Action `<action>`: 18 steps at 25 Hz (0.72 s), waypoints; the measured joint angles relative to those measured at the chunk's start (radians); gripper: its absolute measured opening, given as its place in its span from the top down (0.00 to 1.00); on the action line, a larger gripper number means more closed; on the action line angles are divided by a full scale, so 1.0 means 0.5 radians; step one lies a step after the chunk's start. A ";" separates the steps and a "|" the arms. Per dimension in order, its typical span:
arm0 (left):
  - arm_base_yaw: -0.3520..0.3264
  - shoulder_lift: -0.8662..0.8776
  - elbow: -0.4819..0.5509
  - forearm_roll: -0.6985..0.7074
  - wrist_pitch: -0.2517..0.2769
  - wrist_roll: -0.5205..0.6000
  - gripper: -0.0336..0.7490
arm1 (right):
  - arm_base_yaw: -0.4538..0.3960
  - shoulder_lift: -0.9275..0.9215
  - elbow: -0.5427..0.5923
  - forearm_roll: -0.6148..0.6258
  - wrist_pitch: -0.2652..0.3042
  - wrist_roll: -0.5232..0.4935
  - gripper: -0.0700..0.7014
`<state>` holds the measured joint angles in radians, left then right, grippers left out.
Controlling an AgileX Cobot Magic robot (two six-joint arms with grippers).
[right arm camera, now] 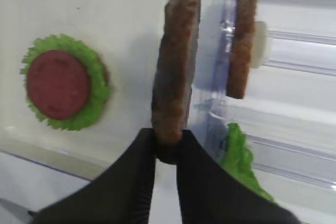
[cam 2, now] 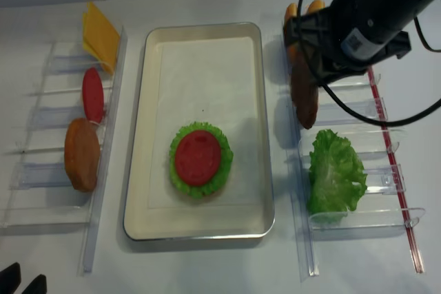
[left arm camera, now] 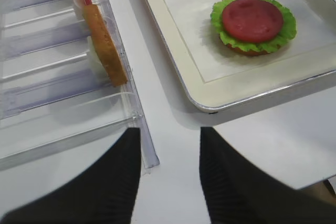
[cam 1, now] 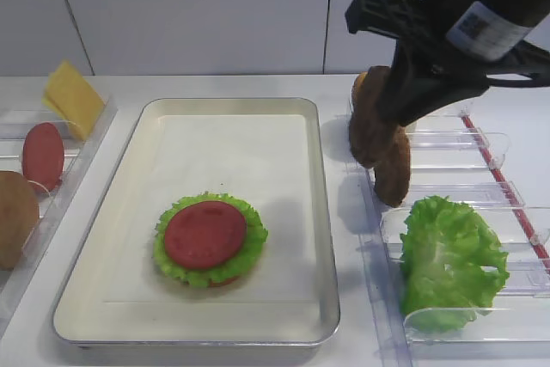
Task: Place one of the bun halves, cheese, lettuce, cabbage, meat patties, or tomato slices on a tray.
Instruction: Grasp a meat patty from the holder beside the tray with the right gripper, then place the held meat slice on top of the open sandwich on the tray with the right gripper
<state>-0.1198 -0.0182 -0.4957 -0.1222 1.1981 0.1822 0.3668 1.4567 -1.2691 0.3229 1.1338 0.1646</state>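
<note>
the right gripper point(right arm camera: 167, 148) is clamped on the lower edge of a meat patty point(right arm camera: 176, 66), which stands on edge between the two black fingers point(right arm camera: 123, 187) and sticks out beyond their tips. seen from the wrist, this patty hangs over the border between the tray point(cam 1: 324, 212) and the clear rack point(cam 1: 481, 191) just right of the tray. the second patty point(right arm camera: 241, 40) stands upright in that rack, apart from the held one. on the tray's liner lie a lettuce leaf point(cam 1: 249, 242) and a tomato slice point(cam 1: 204, 234) stacked; something under them is barely visible. in the high view the arm hides the held patty's right side. more lettuce point(cam 1: 449, 264) sits in the rack, nearer the camera than the patties. left of the tray stand a cheese slice point(cam 1: 73, 96), another tomato slice point(cam 1: 43, 155) and a bun half point(cam 1: 15, 217), cut off by the frame. the left gripper point(left arm camera: 170, 177) has its fingers spread, holding nothing, left of the tray's near corner.
</note>
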 joint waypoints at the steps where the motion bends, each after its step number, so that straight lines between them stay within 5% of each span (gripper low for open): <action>1: 0.000 0.000 0.000 0.000 0.000 0.000 0.61 | 0.000 0.000 -0.009 0.066 0.005 -0.040 0.72; 9: 0.000 0.000 0.000 0.000 0.000 0.000 0.61 | 0.183 0.061 -0.009 0.492 -0.015 -0.290 0.72; 18: 0.000 0.000 0.000 0.000 0.000 0.000 0.61 | 0.296 0.439 -0.009 0.948 -0.171 -0.667 0.72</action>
<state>-0.1198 -0.0182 -0.4957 -0.1222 1.1981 0.1822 0.5149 1.6763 -1.2738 0.7971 1.0481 -0.1687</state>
